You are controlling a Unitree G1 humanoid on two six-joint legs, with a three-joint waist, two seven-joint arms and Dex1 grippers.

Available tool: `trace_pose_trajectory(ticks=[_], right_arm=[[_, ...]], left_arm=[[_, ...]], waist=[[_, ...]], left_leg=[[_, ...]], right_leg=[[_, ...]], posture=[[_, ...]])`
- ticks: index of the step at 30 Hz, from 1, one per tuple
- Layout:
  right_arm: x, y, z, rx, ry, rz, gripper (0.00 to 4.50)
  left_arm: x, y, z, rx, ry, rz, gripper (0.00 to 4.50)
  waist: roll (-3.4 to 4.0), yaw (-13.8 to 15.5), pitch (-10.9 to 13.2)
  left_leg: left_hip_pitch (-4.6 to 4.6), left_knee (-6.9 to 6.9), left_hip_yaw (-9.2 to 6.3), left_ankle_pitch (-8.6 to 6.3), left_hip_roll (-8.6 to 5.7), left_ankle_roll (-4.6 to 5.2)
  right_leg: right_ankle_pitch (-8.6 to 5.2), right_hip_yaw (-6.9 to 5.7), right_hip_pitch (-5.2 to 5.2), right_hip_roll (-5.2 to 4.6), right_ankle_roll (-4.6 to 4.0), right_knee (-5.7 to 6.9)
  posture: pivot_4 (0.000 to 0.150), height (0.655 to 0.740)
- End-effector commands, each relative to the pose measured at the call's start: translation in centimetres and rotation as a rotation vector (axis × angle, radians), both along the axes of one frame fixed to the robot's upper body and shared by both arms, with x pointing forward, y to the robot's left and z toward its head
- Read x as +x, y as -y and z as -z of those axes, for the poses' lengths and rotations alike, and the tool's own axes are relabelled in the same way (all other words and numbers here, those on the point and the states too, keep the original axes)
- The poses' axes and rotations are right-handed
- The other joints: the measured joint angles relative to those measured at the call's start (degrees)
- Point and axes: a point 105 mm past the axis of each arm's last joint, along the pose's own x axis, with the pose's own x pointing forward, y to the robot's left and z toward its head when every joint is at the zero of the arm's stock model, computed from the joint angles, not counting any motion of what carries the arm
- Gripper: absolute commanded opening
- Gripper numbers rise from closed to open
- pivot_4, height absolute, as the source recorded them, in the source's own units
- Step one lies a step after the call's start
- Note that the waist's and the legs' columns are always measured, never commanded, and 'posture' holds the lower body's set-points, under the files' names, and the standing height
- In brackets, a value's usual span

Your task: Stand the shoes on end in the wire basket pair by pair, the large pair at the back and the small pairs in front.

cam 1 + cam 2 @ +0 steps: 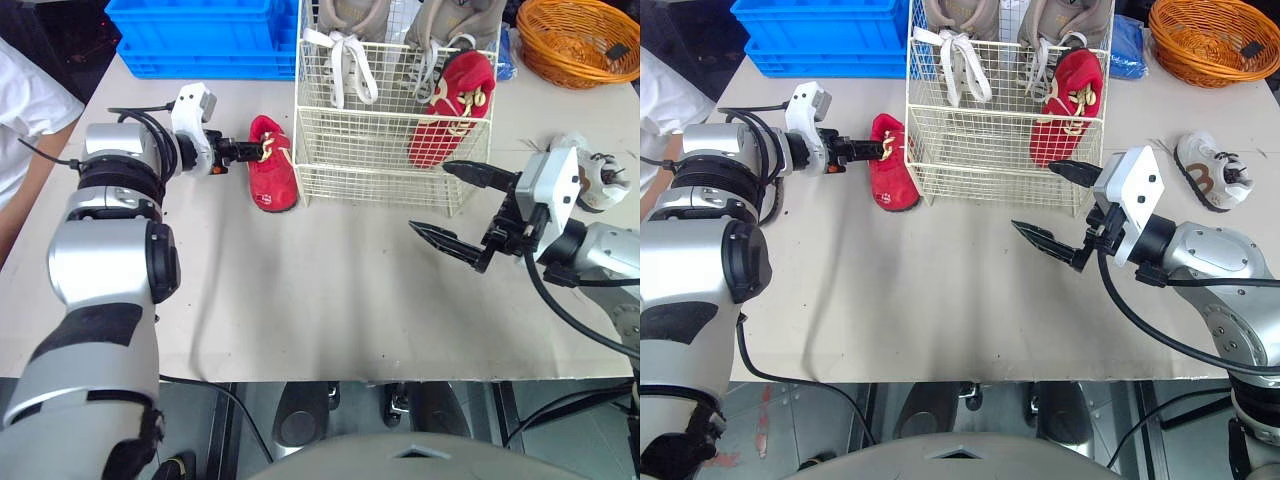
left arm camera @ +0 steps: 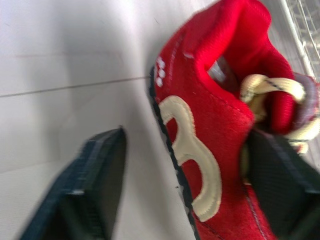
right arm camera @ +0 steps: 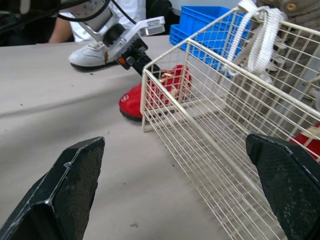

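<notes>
Straddling red shoe [image 1: 272, 168]: left gripper [image 1: 253, 151], half-open.

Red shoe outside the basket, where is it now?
In the head views the red shoe lies on the table on the robot's left, beside the wire basket's left side near its front corner, with the left gripper at its collar.

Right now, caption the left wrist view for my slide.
Left claw open around the side wall of a red shoe on the table.
</notes>
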Motion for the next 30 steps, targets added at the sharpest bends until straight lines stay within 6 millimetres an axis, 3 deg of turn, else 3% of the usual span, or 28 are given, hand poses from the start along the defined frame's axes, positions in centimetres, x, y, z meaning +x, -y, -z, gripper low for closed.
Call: trace_pose_trajectory(ticks=[1, 2, 7, 15, 21, 26, 30], right_arm=[[-0.7, -0.3, -0.8, 0.007, 0.061, -0.009, 4.50], [-0.6, -0.3, -0.8, 0.009, 0.061, -0.008, 4.50], [-0.6, -0.5, -0.9, 0.043, 0.054, -0.026, 4.50], [-0.8, -0.6, -1.9, 0.147, 0.046, -0.071, 4.50], [-0.4, 0.2, -3.0, 0.221, 0.065, -0.043, 4.50], [0.0, 1.0, -3.6, 0.250, 0.094, 0.009, 4.50], [0.5, 1.8, -4.2, 0.277, 0.125, 0.067, 4.50]], left_arm=[[-1.0, -1.7, 0.6, 0.054, -0.071, -0.024, 2.33], [-1.1, -1.9, 0.6, 0.058, -0.075, -0.024, 1.77], [-0.8, -2.6, -0.7, -0.008, -0.025, -0.089, 0.02], [-0.1, -4.9, -5.7, -0.139, 0.219, -0.202, 0.01], [-0.8, -7.3, -12.5, -0.176, 0.551, -0.229, 0.01], [-2.8, -6.0, -18.0, -0.297, 0.867, -0.130, 0.01], [-4.9, -3.5, -20.1, -0.287, 1.080, -0.090, 0.01]], waist=[[0.00, -0.6, 0.0], [0.00, -0.7, 0.0], [0.00, -1.2, 0.0], [-0.10, -1.0, 0.0], [-0.22, -0.7, 0.1], [-0.27, -0.6, 0.0], [-0.27, -0.6, 0.0]], left_leg=[[0.00, 0.00, 0.00, 0.00, 0.00, 0.00], [0.01, 0.00, 0.00, 0.00, 0.00, 0.00], [0.07, -0.01, 0.05, 0.00, 0.06, -0.01], [0.05, 0.03, 0.05, 0.00, 0.05, 0.00], [0.00, 0.07, 0.02, 0.00, 0.04, 0.00], [-0.03, 0.10, -0.02, 0.00, -0.03, 0.00], [-0.02, 0.12, -0.07, 0.00, -0.03, 0.00]], right_leg=[[0.00, 0.01, 0.00, -0.01, 0.00, 0.02], [0.00, 0.01, 0.00, -0.01, 0.00, 0.03], [0.00, 0.07, -0.03, 0.00, 0.00, 0.10], [0.00, 0.05, -0.03, -0.03, -0.01, 0.10], [0.01, 0.00, -0.02, -0.06, -0.01, 0.10], [0.01, -0.06, 0.00, -0.16, -0.01, 0.09], [0.01, -0.09, 0.02, -0.18, -0.01, 0.13]], posture=[[0.150, 0.6860], [0.150, 0.6860], [0.150, 0.6860], [0.150, 0.6860], [0.150, 0.6860], [0.150, 0.6860], [0.150, 0.6860]])
